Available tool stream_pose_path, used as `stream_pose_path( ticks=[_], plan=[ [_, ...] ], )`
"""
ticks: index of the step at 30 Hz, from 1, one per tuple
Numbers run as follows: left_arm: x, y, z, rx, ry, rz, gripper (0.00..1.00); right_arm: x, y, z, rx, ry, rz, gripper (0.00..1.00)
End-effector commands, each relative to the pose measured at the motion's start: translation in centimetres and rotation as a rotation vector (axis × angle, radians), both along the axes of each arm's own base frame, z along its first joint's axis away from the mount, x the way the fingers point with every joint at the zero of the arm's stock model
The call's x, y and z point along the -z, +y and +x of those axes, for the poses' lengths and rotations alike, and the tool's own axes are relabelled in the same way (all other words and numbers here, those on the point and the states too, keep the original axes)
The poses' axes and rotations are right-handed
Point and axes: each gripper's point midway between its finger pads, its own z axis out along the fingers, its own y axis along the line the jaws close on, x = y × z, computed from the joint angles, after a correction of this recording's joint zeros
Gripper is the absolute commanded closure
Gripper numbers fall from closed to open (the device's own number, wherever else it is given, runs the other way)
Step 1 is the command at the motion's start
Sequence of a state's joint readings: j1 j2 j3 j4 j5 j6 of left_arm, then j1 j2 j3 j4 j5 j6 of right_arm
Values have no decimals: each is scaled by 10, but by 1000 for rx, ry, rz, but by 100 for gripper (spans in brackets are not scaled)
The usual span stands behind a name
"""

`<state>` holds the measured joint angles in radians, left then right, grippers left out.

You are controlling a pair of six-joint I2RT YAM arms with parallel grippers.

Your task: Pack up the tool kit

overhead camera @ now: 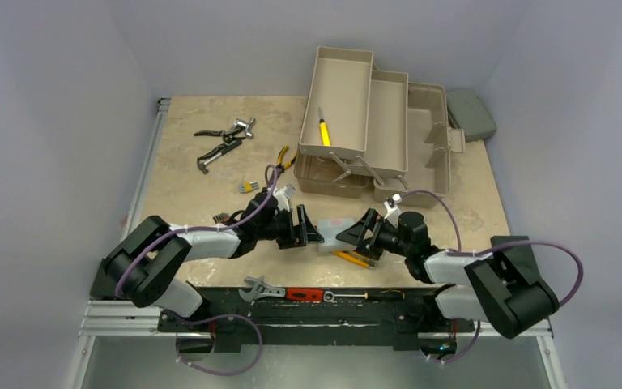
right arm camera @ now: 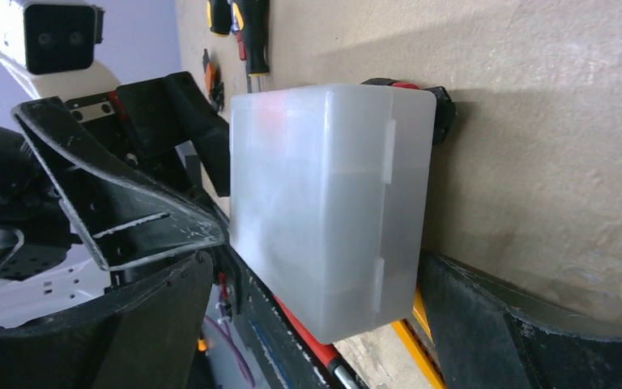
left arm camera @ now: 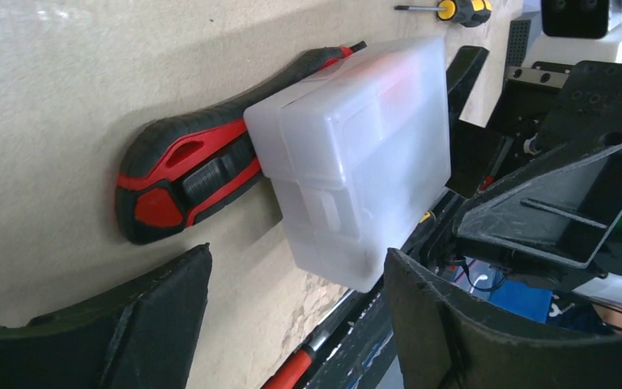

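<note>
The beige toolbox (overhead camera: 421, 138) stands open at the back, its trays folded out, with a yellow utility knife (overhead camera: 324, 130) in the top tray. Near the front, a small translucent white box (overhead camera: 334, 235) lies between my two grippers. It rests over a red-and-black utility knife (left arm camera: 186, 170). My left gripper (overhead camera: 304, 228) is open, its fingers (left arm camera: 129, 324) either side of the box's end (left arm camera: 356, 154). My right gripper (overhead camera: 358, 235) is open and straddles the other end (right arm camera: 324, 211), one finger (right arm camera: 518, 340) right at the box's edge.
Pliers (overhead camera: 227, 130) and yellow-handled pliers (overhead camera: 285, 156) lie at the back left. A yellow tool (overhead camera: 352, 259) lies just in front of the white box. A flat grey case (overhead camera: 470, 113) sits to the right of the toolbox. A wrench (overhead camera: 261, 289) and a red-handled tool (overhead camera: 304, 294) lie on the black front rail.
</note>
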<state>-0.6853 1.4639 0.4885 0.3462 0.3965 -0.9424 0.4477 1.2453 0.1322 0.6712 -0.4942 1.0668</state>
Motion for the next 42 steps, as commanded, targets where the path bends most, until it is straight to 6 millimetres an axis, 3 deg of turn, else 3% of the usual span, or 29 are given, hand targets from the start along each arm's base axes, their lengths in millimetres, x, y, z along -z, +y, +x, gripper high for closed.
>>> stream_pose_path(
  ticks=[1, 4, 9, 13, 18, 24, 27, 30, 33, 37, 41, 42],
  plan=[
    [-26, -29, 13, 43, -56, -127, 26, -26, 15, 10, -42, -46, 117, 6],
    [-23, -32, 15, 44, -51, -139, 31, -20, 18, 12, -31, -4, 160, 14],
    [-22, -29, 14, 42, -74, -130, 36, -30, 22, 13, -23, -9, 286, 44],
    [-31, -13, 13, 16, -135, -68, 36, -37, 23, 9, -33, -19, 375, 64],
    [-45, 16, 10, -15, -219, 58, 36, -26, 22, 10, -18, 17, 370, 88],
    [-69, 48, 8, -57, -316, 170, 34, -51, 22, 7, -41, -65, 370, 94],
    [-74, 63, 8, -90, -337, 229, 27, -56, 22, 10, -51, -98, 312, 94],
    [-72, 87, 12, -161, -337, 339, 22, -55, 15, 21, -36, -145, 129, 94],
    [-70, 118, 15, -254, -341, 465, 21, -60, -9, 27, 3, -202, -165, 94],
    [-78, 139, 13, -334, -373, 496, 18, -124, -27, 29, -7, -407, -294, 97],
    [-87, 155, 10, -416, -397, 490, 1, -175, -45, 33, 2, -518, -421, 100],
    [-89, 160, 10, -436, -402, 492, 0, -188, -49, 33, 15, -543, -443, 100]
  ],
)
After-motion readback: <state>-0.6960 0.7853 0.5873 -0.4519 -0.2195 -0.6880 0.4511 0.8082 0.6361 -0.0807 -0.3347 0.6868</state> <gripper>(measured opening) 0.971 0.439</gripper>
